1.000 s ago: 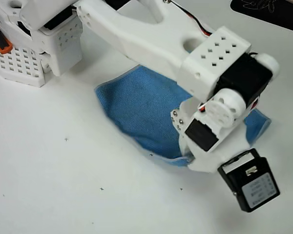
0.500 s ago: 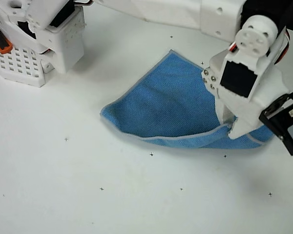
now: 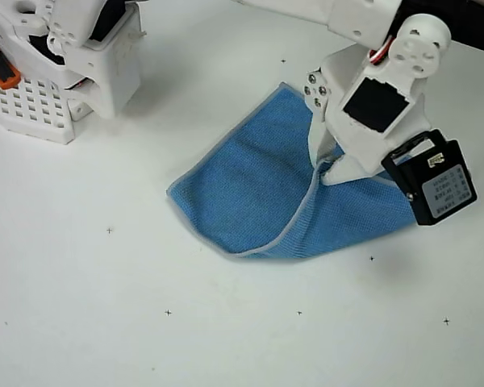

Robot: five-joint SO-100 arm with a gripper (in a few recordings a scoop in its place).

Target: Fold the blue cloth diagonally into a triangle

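Note:
The blue cloth [image 3: 250,189] lies partly folded on the white table in the overhead view. A flap with a pale grey edge rises from the near fold toward the middle. My white gripper [image 3: 326,168] hangs over the cloth's right part, shut on the raised corner of that flap. The fingertips are visible below the wrist block, left of its black camera module [image 3: 434,178]. The cloth's far corner [image 3: 284,87] points toward the back of the table.
The arm's white base [image 3: 64,64], with a perforated block and an orange part, stands at the top left. Small black cross marks [image 3: 168,312] dot the white table in front of and beside the cloth.
The gripper has travelled from the cloth's front right edge up and left, dragging the held corner with it. The flap now lies further over the cloth's middle.

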